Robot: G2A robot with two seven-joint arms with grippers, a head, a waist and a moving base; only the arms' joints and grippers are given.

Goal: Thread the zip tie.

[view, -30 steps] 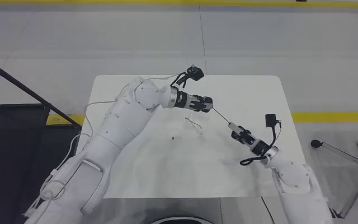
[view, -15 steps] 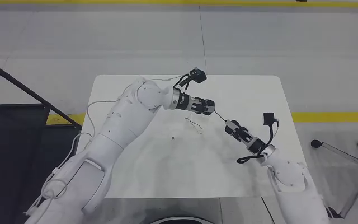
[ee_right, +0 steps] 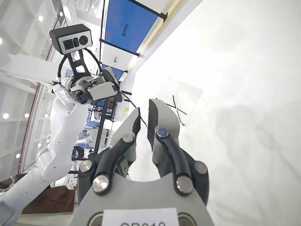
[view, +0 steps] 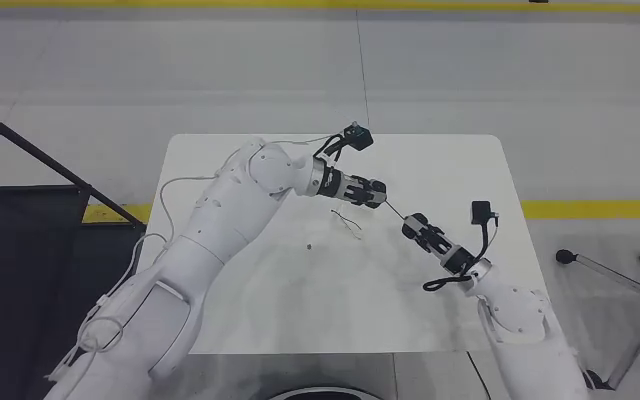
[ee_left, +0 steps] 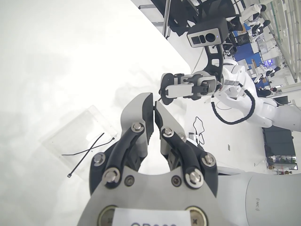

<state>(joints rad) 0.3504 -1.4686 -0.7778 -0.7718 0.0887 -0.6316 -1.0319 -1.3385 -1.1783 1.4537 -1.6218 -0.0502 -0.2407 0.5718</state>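
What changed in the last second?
The right gripper moved a little toward the left gripper, shortening the span of zip tie between them. The left gripper shifted only slightly. The spare ties on the table stayed put.

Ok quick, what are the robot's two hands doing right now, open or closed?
Left gripper: shut on the zip tie.
Right gripper: slightly open, with the zip tie running through the gap.
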